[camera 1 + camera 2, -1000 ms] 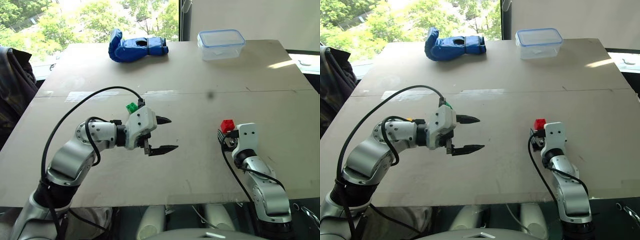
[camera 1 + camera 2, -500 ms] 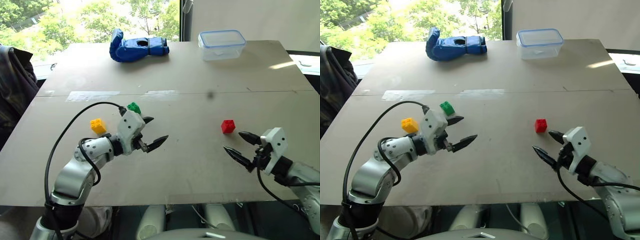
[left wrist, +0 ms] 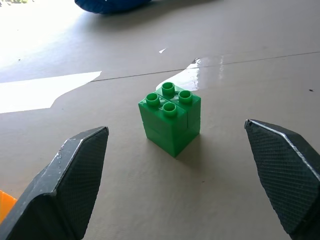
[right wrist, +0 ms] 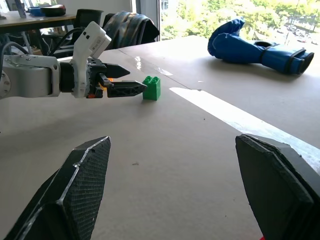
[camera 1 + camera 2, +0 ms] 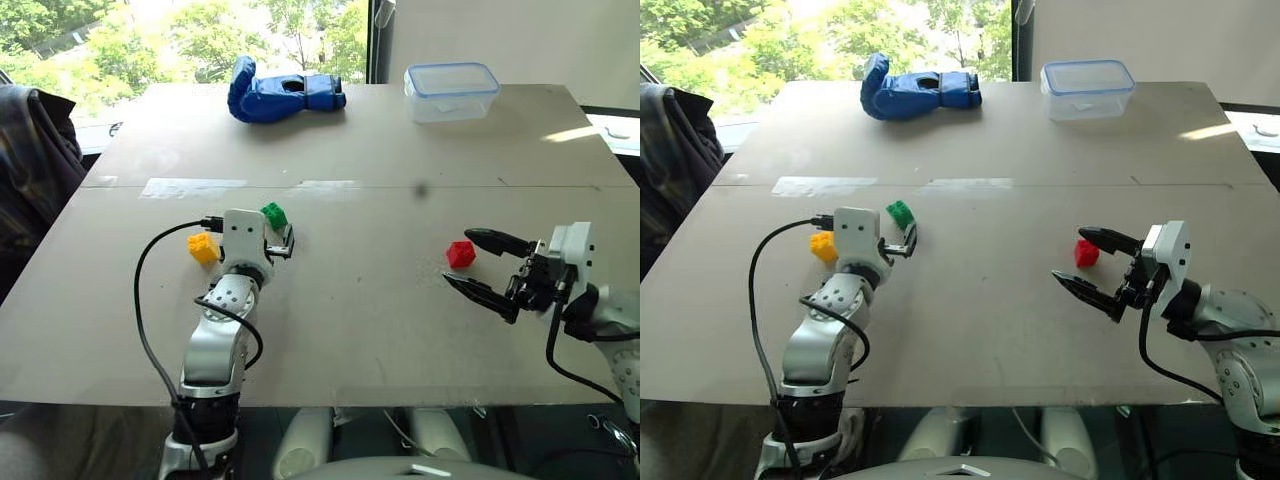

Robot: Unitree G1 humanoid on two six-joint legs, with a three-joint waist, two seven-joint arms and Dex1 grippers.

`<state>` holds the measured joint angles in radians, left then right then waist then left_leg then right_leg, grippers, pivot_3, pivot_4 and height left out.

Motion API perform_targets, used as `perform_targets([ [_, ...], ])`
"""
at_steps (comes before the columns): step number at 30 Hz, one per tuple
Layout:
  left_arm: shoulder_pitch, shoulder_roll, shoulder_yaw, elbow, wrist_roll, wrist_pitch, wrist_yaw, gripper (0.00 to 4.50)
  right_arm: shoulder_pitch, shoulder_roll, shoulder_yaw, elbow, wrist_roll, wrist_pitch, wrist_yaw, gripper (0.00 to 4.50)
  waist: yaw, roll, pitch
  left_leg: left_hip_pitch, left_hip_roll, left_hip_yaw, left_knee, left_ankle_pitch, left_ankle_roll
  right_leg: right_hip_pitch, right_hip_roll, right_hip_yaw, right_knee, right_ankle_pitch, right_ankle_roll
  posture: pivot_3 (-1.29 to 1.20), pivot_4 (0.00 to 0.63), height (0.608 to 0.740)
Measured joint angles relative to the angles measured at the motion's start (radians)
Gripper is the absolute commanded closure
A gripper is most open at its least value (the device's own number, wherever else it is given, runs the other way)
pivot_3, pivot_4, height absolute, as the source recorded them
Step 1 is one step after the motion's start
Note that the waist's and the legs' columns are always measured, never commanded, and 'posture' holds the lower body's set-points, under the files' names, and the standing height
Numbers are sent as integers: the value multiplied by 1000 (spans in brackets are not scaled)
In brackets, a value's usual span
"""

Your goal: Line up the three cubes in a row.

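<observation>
The table has wide bare board through its middle and along the near edge. At the far edge lie a blue glove and a clear plastic container. The green cube, four studs up, sits left of centre, just ahead of the open left end effector. The yellow cube lies just beside that arm, toward the left edge. The red cube rests right of centre, beside the open right end effector, untouched.
</observation>
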<state>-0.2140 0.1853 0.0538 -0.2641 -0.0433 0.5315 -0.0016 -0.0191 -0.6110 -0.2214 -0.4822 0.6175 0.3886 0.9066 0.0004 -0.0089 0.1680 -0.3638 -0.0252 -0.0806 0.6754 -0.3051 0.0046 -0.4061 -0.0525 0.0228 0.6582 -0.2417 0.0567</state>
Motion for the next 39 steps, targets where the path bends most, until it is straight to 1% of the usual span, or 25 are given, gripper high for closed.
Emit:
perform_targets([
  [4,-88,-62,-3,153,51,-38,97,0,-32,0,19,20,-9,-3,-12,401,9,0,0,-1,0,0,0,0,0,0,0,0,-1,0,0,0,150,740],
  [9,-148,-99,-6,258,83,-78,152,0,-56,0,22,28,-11,-2,-23,401,13,0,0,-1,0,0,1,0,0,0,0,-1,0,0,0,0,150,740],
  [11,-187,-123,-5,327,90,-98,180,0,-66,0,29,30,-13,-3,-24,401,13,0,0,-1,-1,0,1,0,0,0,0,-1,1,0,0,0,150,740],
  [14,-228,-159,1,377,91,-101,222,0,-73,0,33,30,-13,-3,-25,401,13,0,0,-1,-1,0,1,0,0,0,0,-1,0,0,0,0,150,740],
  [19,-258,-225,21,386,111,-49,322,0,-77,-15,39,31,-6,27,-40,401,13,-1,0,-1,-1,0,1,0,0,-1,-1,-1,0,0,0,0,150,740],
  [24,-267,-236,22,373,141,-2,378,0,-88,-19,38,32,11,57,-57,401,11,-1,0,0,-1,0,1,0,0,0,0,0,2,0,0,0,150,740],
  [31,-269,-240,24,366,151,13,394,0,-91,-18,38,35,8,57,-76,401,12,-1,0,0,-1,0,1,0,-1,0,0,0,2,0,0,0,150,740],
  [34,-269,-245,25,365,158,19,404,856,-91,-18,38,35,6,56,-82,287,12,-1,0,0,-1,0,1,0,-1,0,0,0,2,0,0,0,150,740],
  [35,-269,-247,26,365,159,21,408,1338,-91,-18,38,35,6,55,-83,287,12,-1,0,0,-1,0,1,0,-1,0,0,0,2,0,0,0,150,740],
  [36,-269,-250,27,365,159,23,412,1714,-91,-18,38,35,5,55,-83,287,12,-1,0,0,-1,0,1,0,-1,0,0,0,2,0,0,0,150,740],
  [37,-269,-255,31,365,159,24,416,2257,-91,-18,38,35,5,54,-84,287,12,-1,0,0,-1,0,1,0,-1,0,0,0,2,0,0,0,150,740],
  [38,-270,-257,34,365,159,26,419,2404,-91,-18,38,36,4,52,-84,287,12,-1,0,0,-1,0,1,0,-1,0,0,0,1,0,0,0,150,740],
  [39,-270,-260,37,365,158,26,421,2404,-92,-18,38,39,3,50,-84,287,12,-1,0,0,-1,0,1,0,-1,0,0,0,1,0,0,0,150,740],
])
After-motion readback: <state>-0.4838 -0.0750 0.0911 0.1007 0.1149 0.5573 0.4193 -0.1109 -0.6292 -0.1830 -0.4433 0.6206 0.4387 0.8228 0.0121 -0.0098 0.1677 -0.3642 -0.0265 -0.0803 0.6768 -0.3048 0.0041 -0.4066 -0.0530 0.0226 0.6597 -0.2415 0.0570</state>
